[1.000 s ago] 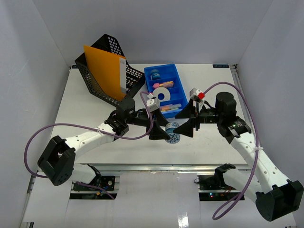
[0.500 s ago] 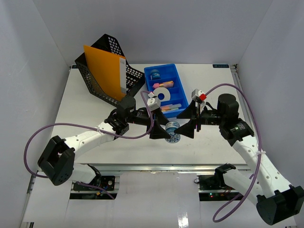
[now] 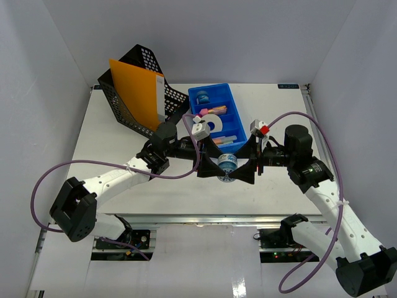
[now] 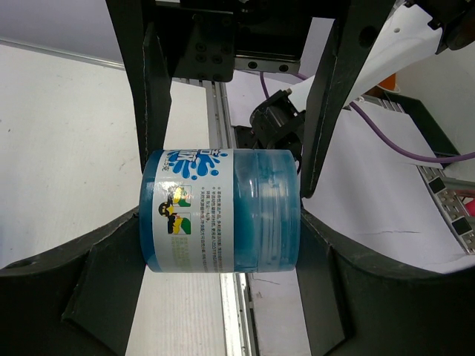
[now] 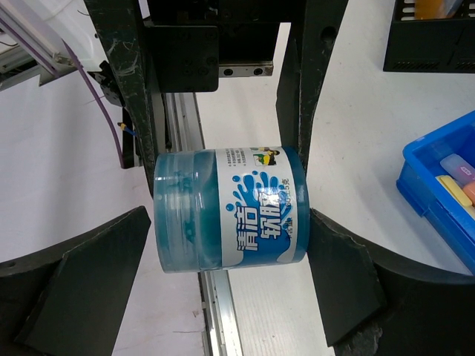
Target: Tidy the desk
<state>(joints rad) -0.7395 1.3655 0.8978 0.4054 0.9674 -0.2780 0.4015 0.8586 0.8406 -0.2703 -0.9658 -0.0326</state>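
A blue jar [image 3: 227, 162] with a white printed label lies sideways between my two grippers, above the white desk [image 3: 118, 143]. My left gripper [image 3: 218, 162] is shut on it; in the left wrist view both pads press the ends of the jar [image 4: 223, 211]. My right gripper [image 3: 242, 162] faces it from the other side with its jaws straddling the same jar [image 5: 230, 208]. One of its pads touches the label end, and a narrow gap shows at the lid end.
A blue compartment tray [image 3: 235, 105] with small items stands just behind the grippers; its corner also shows in the right wrist view [image 5: 438, 178]. A black mesh file holder [image 3: 124, 115] holds an orange folder [image 3: 136, 93] at the back left. The metal rail [image 3: 205, 217] runs along the front edge.
Both grippers have stayed in about the same place. The jar has shifted a little toward the tray and now sits between both pairs of jaws.
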